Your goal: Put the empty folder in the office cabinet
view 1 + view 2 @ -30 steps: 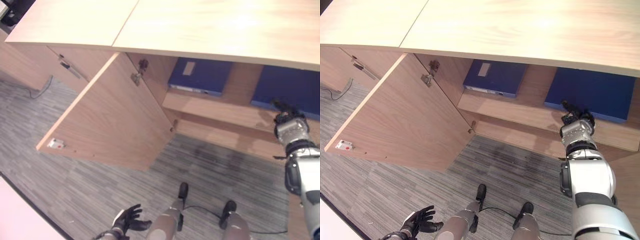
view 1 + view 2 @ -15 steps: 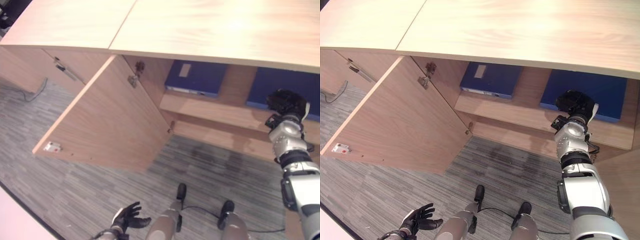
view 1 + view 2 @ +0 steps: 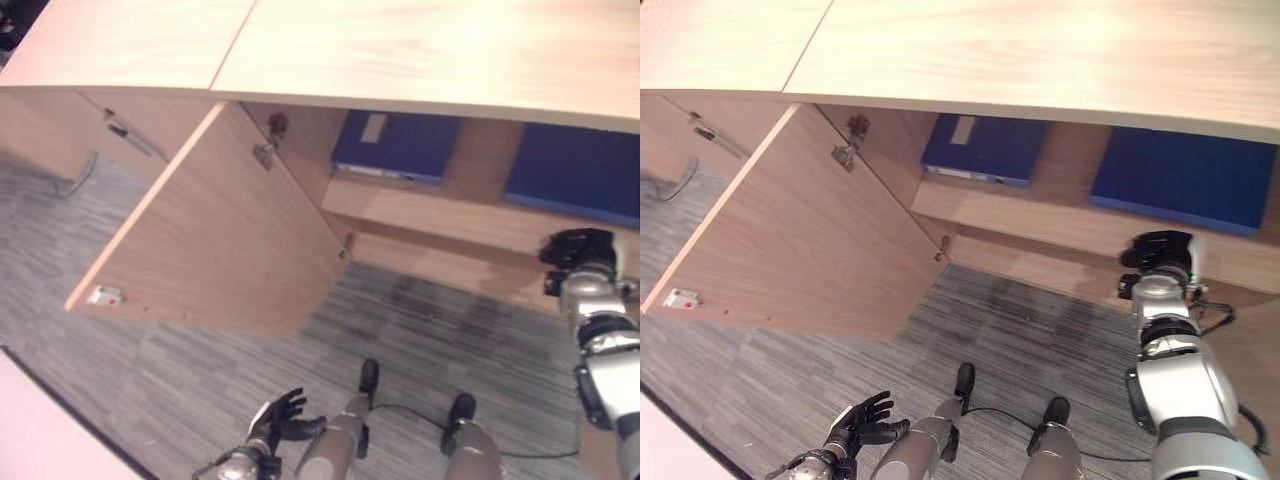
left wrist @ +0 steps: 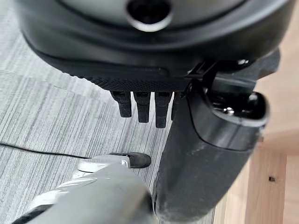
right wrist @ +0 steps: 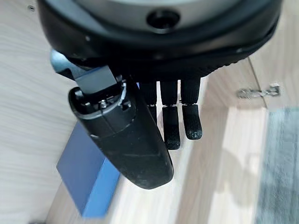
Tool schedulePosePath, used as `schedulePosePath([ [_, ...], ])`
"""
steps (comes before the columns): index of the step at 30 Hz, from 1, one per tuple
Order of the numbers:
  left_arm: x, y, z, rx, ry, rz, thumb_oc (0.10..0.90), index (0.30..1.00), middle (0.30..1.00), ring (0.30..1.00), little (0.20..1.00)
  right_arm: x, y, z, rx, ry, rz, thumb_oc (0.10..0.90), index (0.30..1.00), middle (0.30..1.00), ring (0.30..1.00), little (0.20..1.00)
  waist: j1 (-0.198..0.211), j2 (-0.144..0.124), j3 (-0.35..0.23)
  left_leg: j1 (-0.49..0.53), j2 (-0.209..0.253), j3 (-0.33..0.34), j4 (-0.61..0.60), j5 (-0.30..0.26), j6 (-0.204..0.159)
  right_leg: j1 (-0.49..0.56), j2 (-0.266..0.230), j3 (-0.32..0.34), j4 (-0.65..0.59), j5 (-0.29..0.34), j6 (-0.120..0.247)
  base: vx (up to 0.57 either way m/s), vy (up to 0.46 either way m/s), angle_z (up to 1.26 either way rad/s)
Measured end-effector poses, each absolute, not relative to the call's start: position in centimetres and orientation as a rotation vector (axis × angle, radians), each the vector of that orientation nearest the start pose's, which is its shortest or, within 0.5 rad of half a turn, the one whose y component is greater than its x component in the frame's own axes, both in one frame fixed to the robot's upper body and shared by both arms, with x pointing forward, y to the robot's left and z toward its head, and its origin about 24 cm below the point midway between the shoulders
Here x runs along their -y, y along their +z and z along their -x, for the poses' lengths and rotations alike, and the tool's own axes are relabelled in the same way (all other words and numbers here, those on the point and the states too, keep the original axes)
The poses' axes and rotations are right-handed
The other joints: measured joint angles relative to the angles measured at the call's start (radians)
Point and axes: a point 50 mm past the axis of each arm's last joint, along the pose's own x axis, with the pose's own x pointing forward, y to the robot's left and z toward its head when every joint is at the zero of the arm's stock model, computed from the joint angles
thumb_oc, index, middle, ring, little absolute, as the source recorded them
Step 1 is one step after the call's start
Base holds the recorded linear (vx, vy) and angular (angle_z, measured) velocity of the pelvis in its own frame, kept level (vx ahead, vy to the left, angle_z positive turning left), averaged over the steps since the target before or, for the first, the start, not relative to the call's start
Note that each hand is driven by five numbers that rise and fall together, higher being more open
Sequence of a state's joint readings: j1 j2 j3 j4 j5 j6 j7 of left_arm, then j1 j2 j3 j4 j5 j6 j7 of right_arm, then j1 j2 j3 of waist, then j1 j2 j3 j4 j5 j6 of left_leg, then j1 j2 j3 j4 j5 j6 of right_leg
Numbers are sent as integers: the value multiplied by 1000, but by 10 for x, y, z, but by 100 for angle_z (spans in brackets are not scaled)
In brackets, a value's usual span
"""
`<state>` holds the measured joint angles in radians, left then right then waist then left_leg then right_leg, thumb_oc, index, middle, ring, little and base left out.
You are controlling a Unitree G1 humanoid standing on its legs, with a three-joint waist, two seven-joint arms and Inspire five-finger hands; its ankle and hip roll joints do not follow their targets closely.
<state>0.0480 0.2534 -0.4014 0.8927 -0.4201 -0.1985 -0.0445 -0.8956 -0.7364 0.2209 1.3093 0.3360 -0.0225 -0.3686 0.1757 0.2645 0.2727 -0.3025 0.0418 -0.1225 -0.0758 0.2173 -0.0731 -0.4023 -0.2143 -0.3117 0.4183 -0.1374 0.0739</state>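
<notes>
Two blue folders lie flat on the shelf (image 3: 1060, 225) inside the open cabinet: one folder (image 3: 985, 150) toward the left, near the hinge side, and the other folder (image 3: 1185, 180) to the right, just above and behind the right hand (image 3: 1160, 262). I judge the right one to be the task's thing, but can't tell for sure which is the empty one. It sits fully on the shelf, its near edge close to the shelf lip.

Right hand is in front of the shelf edge, fingers (image 5: 180, 123) curled shut and holding nothing; wrist view shows bare wood past them and a blue folder off to the side, not touching. Left hand (image 3: 862, 425) hangs low over the carpet, fingers spread, empty.

Task looks about done, so risks are mostly about getting clear:
- hand lifting instead of pulling straight back: could catch the folder's near edge and drag it off the shelf
- arm swinging outward: may knock the cabinet side panel to its right
- open door (image 3: 790, 240) stands wide to the left; a body turn that way could bump it, esp. w/ the left arm low
- folder lies flat, smooth cover on smooth wood, so prob. slides easily if nudged
</notes>
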Motion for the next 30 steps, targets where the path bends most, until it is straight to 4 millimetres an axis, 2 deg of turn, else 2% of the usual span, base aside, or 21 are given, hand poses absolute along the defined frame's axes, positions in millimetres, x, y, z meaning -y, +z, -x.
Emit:
schedulePosePath([
  [5, -184, -133, -139, -801, -106, 0, 800, 900, 900, 900, 900, 399, 154, -327, -202, -873, 467, 400, 300, 300, 300, 300, 17, 12, 3, -28, -9, -7, 0, 6, -6, -44, -13, 0, 44, -24, -1, -2, -11, 5],
  [7, -183, -134, -138, -812, -116, -13, 800, 900, 900, 900, 900, 407, 166, -324, -194, -904, 483, 400, 300, 300, 300, 300, 18, 25, 12, -31, -9, -10, 0, 7, -9, -47, -13, -2, 51, -27, -3, 14, -11, 3],
  [10, -184, -136, -133, -827, -124, -29, 800, 900, 900, 900, 900, 413, 170, -320, -199, -918, 506, 400, 300, 300, 300, 300, 18, 33, 13, -34, -10, -18, 0, 7, -9, -52, -17, -8, 61, -32, -13, 13, -8, 7],
  [21, -185, -135, -134, -822, -128, -35, 800, 900, 900, 900, 900, 412, 191, -325, -150, -938, 475, 400, 300, 300, 300, 300, 21, 27, 20, -58, -14, -23, 0, 9, -12, -86, -25, -8, 91, -46, -14, 7, -16, 2],
  [30, -189, -130, -138, -800, -162, -57, 800, 900, 900, 900, 900, 421, 222, -320, -89, -980, 502, 400, 300, 300, 300, 300, 22, 31, 52, -98, -31, -24, 0, 20, -16, -155, -53, 1, 156, -66, -19, -1, -2, 2],
])
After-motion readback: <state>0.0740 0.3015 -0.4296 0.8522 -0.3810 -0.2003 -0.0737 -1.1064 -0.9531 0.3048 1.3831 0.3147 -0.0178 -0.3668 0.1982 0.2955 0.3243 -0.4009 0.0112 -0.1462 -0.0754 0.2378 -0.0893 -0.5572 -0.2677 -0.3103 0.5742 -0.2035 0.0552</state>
